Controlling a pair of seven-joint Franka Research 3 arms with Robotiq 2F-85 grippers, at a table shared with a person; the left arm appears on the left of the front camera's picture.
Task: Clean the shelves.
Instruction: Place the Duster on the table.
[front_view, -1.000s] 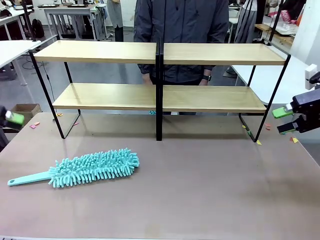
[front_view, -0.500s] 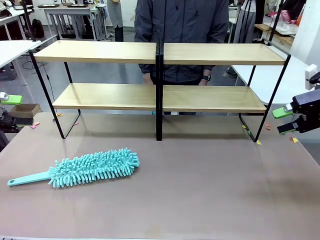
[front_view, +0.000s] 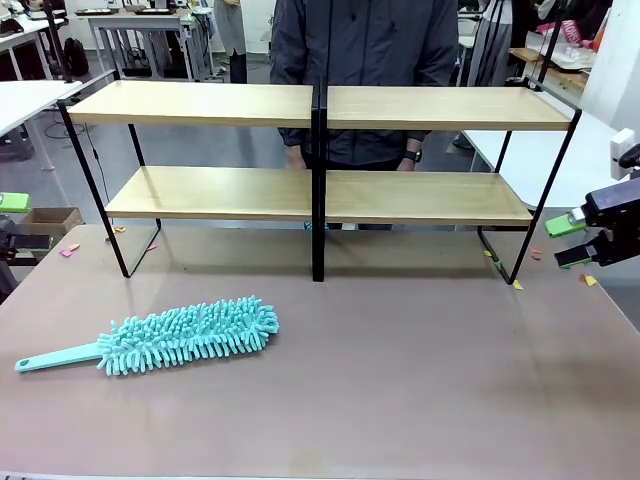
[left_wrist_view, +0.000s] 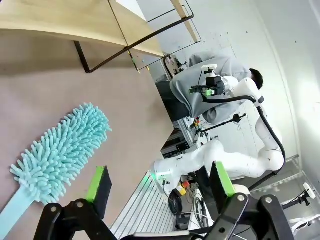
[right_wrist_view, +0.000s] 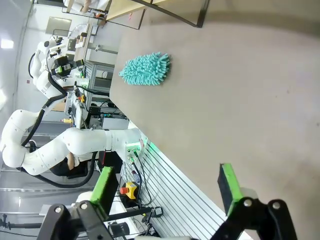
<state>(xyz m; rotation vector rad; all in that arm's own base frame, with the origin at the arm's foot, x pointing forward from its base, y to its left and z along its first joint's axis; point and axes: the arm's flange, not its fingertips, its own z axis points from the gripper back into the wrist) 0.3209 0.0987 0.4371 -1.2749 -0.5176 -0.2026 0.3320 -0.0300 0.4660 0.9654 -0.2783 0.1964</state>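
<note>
The shelves (front_view: 200, 103), two tiers of light wooden boards in a thin black frame, stand across the back of the brown table with bare boards. In the left wrist view a corner of the shelves (left_wrist_view: 50, 20) sits at the top left. A turquoise fluffy duster (front_view: 185, 335) lies on the table in front of the left section, handle pointing left. My left gripper (front_view: 12, 225) hangs open at the far left edge, apart from the duster. In its own view the left gripper (left_wrist_view: 159, 182) is open, with the duster (left_wrist_view: 62, 150) beyond it. My right gripper (front_view: 567, 243) is open off the table's right side.
A person in a dark jacket (front_view: 360, 60) stands right behind the shelves, hands near the lower board. The brown table (front_view: 400, 380) stretches in front of the shelves. Small paper scraps (front_view: 70, 250) lie near both shelf feet. The right wrist view shows the right gripper (right_wrist_view: 166, 189) open and the duster (right_wrist_view: 146, 69) far off.
My left gripper has pulled back toward the left edge and its jaws have spread wider. The duster, the shelves and the right arm have not moved.
</note>
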